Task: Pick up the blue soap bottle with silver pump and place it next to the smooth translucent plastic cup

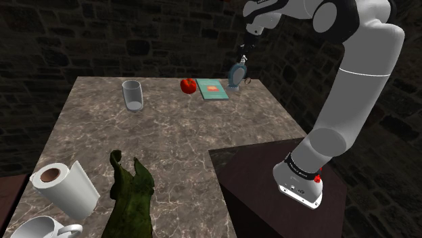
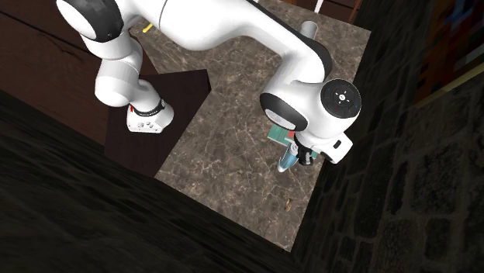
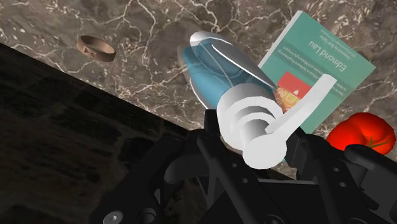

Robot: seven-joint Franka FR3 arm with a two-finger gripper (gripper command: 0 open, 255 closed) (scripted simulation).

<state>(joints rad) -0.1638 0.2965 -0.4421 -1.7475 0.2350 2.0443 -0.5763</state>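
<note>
The blue soap bottle (image 1: 237, 75) with a pale pump stands near the table's far right corner in the shoulder view, beside a teal book (image 1: 212, 89). My gripper (image 1: 244, 54) comes down on it from above. In the wrist view the black fingers (image 3: 212, 137) clasp the white pump neck of the bottle (image 3: 210, 73), so the gripper (image 3: 257, 137) is shut on it. I cannot tell whether its base touches the marble. The translucent cup (image 1: 132, 94) stands upright further left along the far edge, well apart from the bottle (image 2: 287, 157).
A red tomato (image 1: 188, 85) lies between book and cup. A small brown ring (image 3: 97, 48) rests by the table edge close to the bottle. Near the front are a paper towel roll (image 1: 64, 186), a white mug (image 1: 44, 230) and a dark green crumpled thing (image 1: 132, 199).
</note>
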